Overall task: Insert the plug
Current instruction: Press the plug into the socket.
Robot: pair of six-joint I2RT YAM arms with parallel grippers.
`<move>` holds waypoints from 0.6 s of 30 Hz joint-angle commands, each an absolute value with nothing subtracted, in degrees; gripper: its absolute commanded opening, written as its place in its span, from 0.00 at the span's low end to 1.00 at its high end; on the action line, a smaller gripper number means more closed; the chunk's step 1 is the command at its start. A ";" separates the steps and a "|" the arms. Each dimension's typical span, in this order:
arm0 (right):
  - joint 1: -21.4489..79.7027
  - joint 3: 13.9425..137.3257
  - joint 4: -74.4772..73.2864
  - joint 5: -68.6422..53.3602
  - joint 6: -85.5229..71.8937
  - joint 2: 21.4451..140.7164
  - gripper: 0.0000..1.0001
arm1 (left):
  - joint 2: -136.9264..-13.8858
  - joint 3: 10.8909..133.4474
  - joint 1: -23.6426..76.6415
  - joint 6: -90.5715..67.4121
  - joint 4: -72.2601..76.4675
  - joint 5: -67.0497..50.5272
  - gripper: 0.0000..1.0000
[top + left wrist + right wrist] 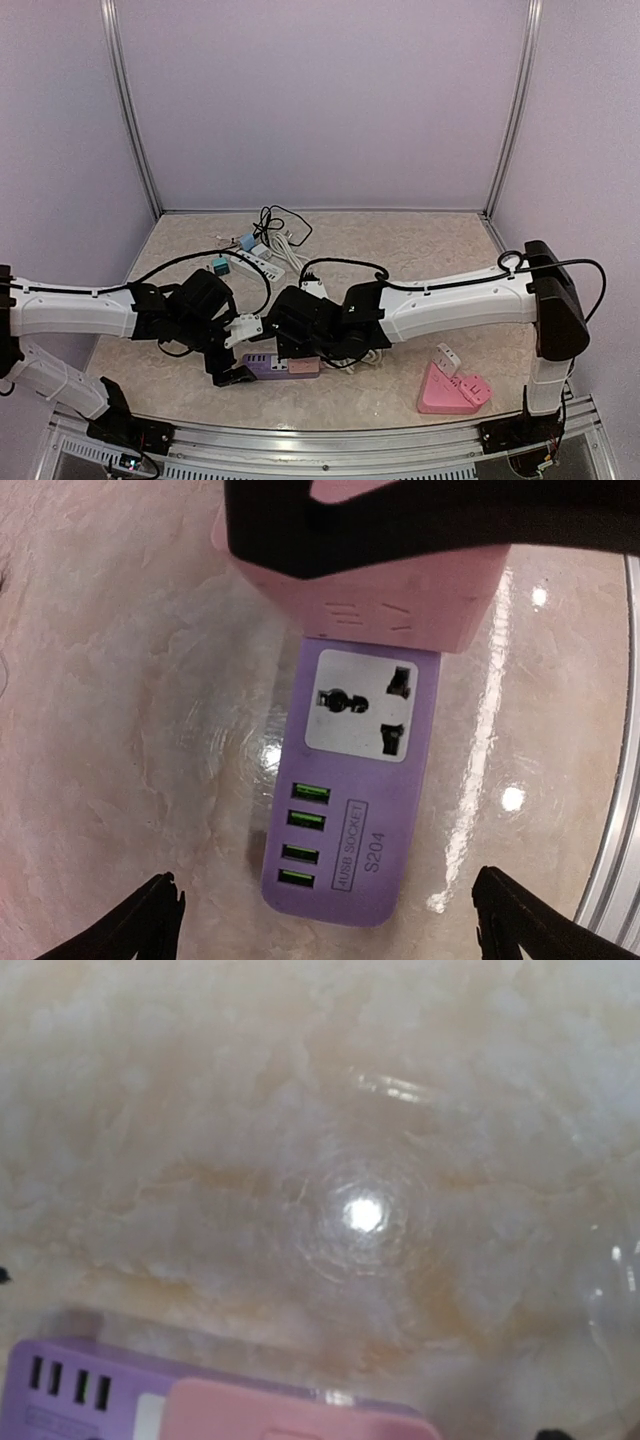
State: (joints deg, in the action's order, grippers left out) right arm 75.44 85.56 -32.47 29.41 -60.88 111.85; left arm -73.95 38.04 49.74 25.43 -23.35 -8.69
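The purple power strip [268, 365] lies flat near the table's front edge. In the left wrist view it [350, 820] shows one free universal socket and several green USB ports. A pink plug [400, 595] sits on its far end; the prongs are hidden. My left gripper [330, 920] hangs open over the strip's USB end, a finger [150, 925] on each side, apart from it. My right gripper [295, 348] hovers over the pink plug [290, 1415], jaws wide and not touching it. One of its black fingers [420, 520] crosses above the plug.
A pink triangular holder [455, 388] with a white adapter stands at the front right. At the back lie a white power strip [262, 258] with teal plugs and tangled black cable [282, 222]. A metal rail [330, 440] runs along the near edge.
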 commanded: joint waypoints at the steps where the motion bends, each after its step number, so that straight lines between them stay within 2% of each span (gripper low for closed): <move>1: 76.08 85.08 -30.48 27.70 -60.65 114.54 0.88 | -72.81 39.15 48.61 23.09 -21.67 -8.46 0.99; 6: 76.11 81.91 -29.90 27.64 -62.21 114.29 0.75 | -72.75 39.99 45.92 22.59 -22.48 -10.82 0.99; 11: 76.34 80.40 -32.70 27.37 -62.48 114.68 0.51 | -73.10 41.38 45.90 21.89 -22.00 -11.84 0.99; 18: 77.72 76.48 -36.38 30.67 -60.93 112.04 0.44 | -74.11 41.64 49.02 18.12 -16.82 -17.00 0.99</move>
State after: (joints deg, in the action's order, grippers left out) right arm 76.49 80.77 -27.07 29.76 -61.98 111.87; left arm -73.63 40.56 47.20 21.23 -20.86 -12.32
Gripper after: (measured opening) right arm 0.620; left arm 0.988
